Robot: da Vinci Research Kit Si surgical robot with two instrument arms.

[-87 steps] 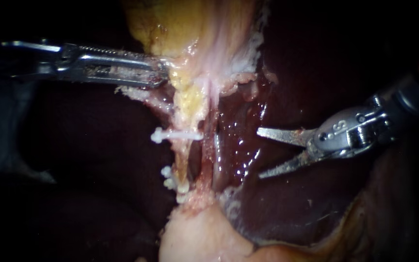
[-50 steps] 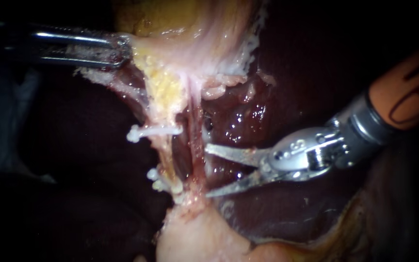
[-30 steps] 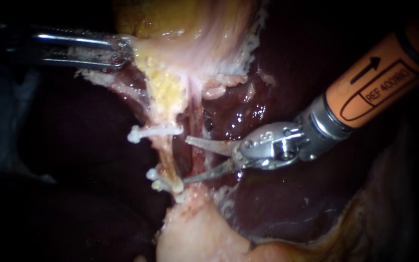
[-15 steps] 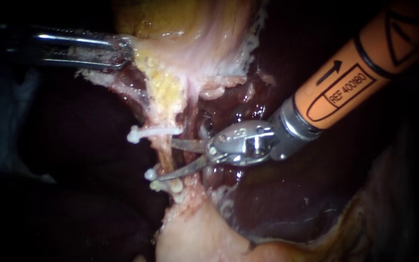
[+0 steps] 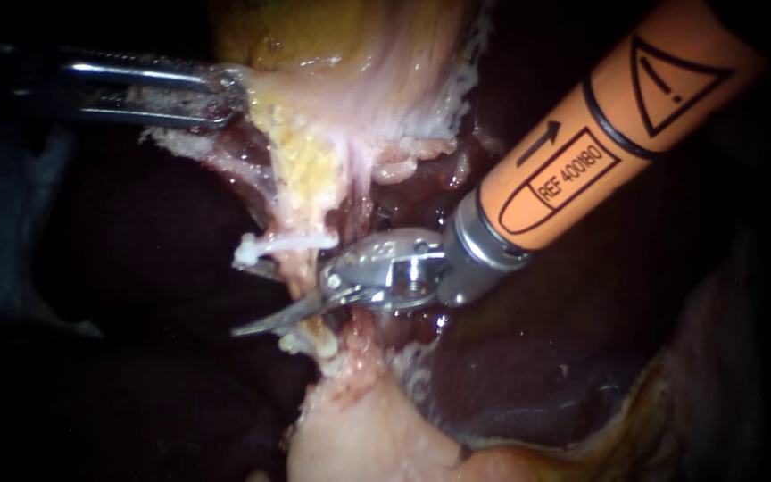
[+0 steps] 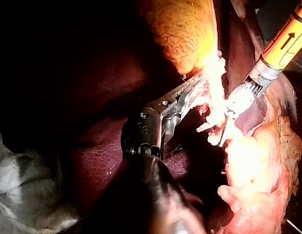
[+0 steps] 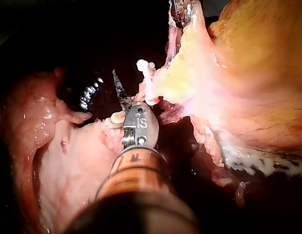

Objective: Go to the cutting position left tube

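The left tube [image 5: 300,278] runs down from the gallbladder [image 5: 350,62], with one white clip [image 5: 280,243] high on it and a cluster of clips [image 5: 307,340] lower down. My right instrument [image 5: 247,300], orange-shafted and tipped with thin blades, stands open. Its blades straddle the tube between the upper clip and the lower cluster; the upper blade is partly hidden behind the tube. The right wrist view shows one blade [image 7: 119,90] beside the upper clip [image 7: 146,68]. My left instrument [image 5: 218,95] is shut on the gallbladder's edge and holds it stretched to the left.
Dark liver [image 5: 537,366] lies to the right and below, under the orange shaft [image 5: 582,152]. A second reddish strand [image 5: 360,219] runs right of the left tube. Pale fatty tissue [image 5: 359,437] fills the bottom centre. Left of the tube the ground is dark.
My right instrument has advanced leftward with its blades open, from over the liver to around the left tube between the clips. My left instrument first pulled the gallbladder edge up and left, then held still.
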